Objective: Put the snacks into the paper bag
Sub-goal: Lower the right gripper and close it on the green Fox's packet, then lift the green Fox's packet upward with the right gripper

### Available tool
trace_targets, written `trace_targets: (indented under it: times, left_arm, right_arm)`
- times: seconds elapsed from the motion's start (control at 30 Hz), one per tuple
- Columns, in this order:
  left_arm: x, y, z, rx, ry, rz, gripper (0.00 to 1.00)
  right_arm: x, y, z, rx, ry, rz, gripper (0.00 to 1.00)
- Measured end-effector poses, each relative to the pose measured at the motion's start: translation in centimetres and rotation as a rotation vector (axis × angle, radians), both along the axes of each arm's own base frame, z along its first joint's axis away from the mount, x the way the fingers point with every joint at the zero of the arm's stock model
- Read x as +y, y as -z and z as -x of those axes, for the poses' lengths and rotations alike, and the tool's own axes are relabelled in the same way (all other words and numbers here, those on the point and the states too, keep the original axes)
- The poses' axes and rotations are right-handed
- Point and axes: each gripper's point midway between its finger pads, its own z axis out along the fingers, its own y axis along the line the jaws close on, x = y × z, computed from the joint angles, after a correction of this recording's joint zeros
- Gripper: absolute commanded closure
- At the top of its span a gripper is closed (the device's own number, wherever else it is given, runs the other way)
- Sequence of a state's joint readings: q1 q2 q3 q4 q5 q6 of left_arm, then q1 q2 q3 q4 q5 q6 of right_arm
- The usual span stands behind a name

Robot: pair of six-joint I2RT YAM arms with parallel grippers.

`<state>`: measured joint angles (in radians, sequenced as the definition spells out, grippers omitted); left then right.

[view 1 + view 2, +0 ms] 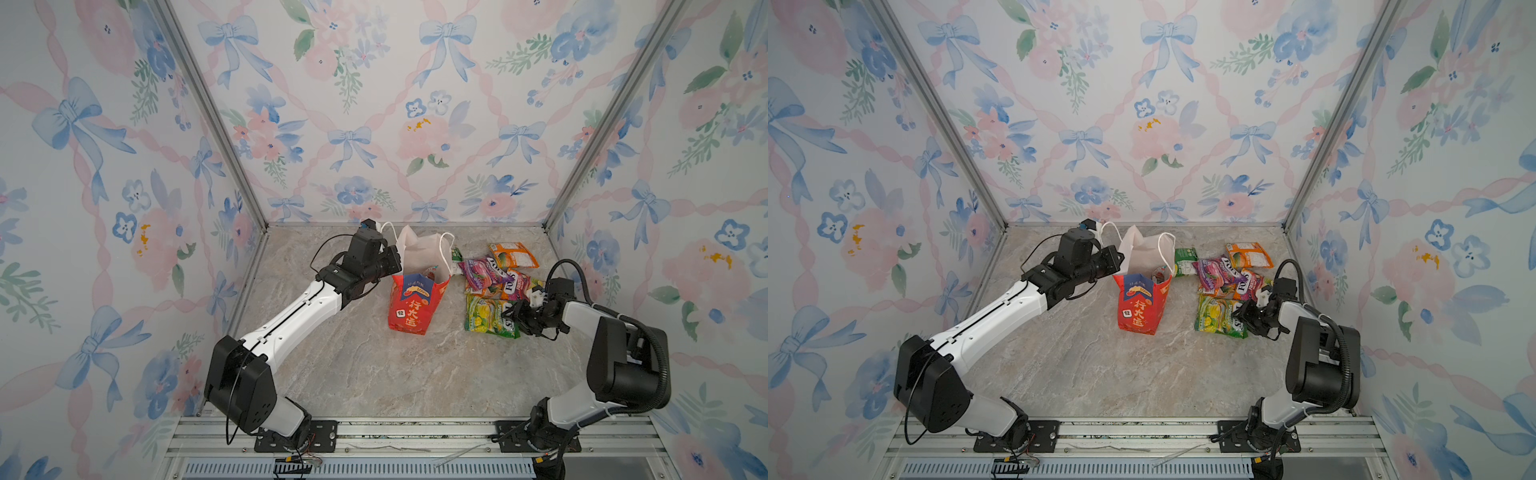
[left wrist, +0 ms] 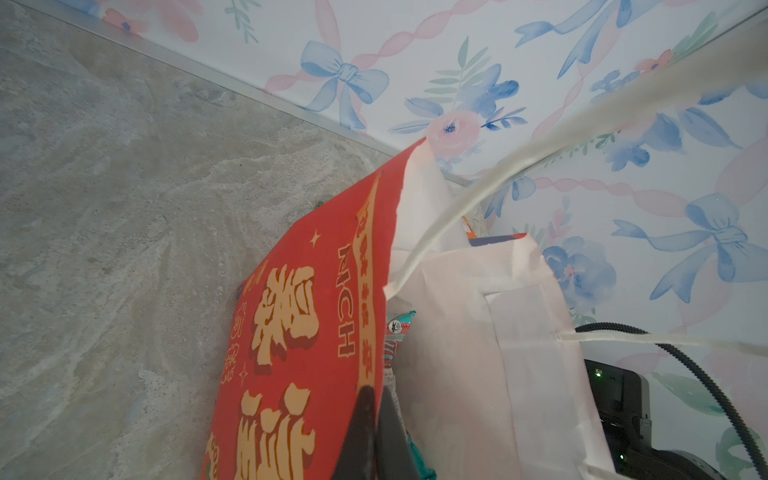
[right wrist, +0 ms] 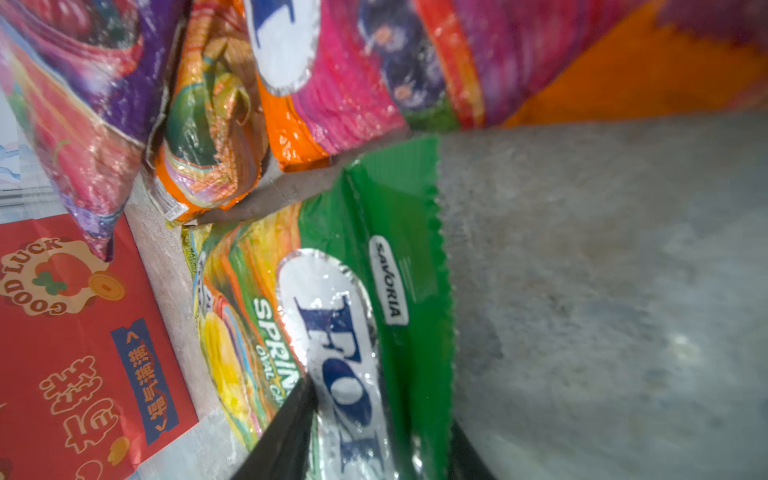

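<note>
Yellow-green FOX'S packet (image 1: 486, 316) lies flat on the table, right of the upright paper bag (image 1: 409, 309). Its long axis runs crosswise, green seal toward the right gripper (image 3: 374, 419) — fingers astride it, grip unclear. The left gripper (image 2: 376, 401) clamps the bag's rim — most of the bag's contents are hidden.

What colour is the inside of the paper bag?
White. The inside of the paper bag shows best in the left wrist view, next to its red outside.

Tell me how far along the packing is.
Done: one teal packet shows inside the bag, which the left gripper pinches at the rim. In hand: the right gripper straddles the yellow-green packet. Left: the green packet, orange packet, purple packet and pink packet, all outside.
</note>
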<state>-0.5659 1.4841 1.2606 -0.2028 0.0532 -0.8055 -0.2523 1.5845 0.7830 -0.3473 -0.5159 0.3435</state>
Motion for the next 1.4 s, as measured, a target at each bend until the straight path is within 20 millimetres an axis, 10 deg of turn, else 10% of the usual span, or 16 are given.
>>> trace_targets:
  times: [0.43,0.73,1.4]
  left_arm:
    - [0.0,0.1,0.0,0.001,0.0,0.0,1.0]
    - [0.0,0.1,0.0,0.001,0.0,-0.001,1.0]
    - [0.0,0.1,0.0,0.001,0.0,0.0,1.0]
  right_arm:
    - [0.3,-0.9,0.0,-0.022,-0.013,-0.011,1.0]
    - [0.8,-3.2,0.1,-0.06,-0.021,-0.03,1.0]
    - [2.9,-20.3,-0.5,-0.373,-0.082,-0.087,1.0]
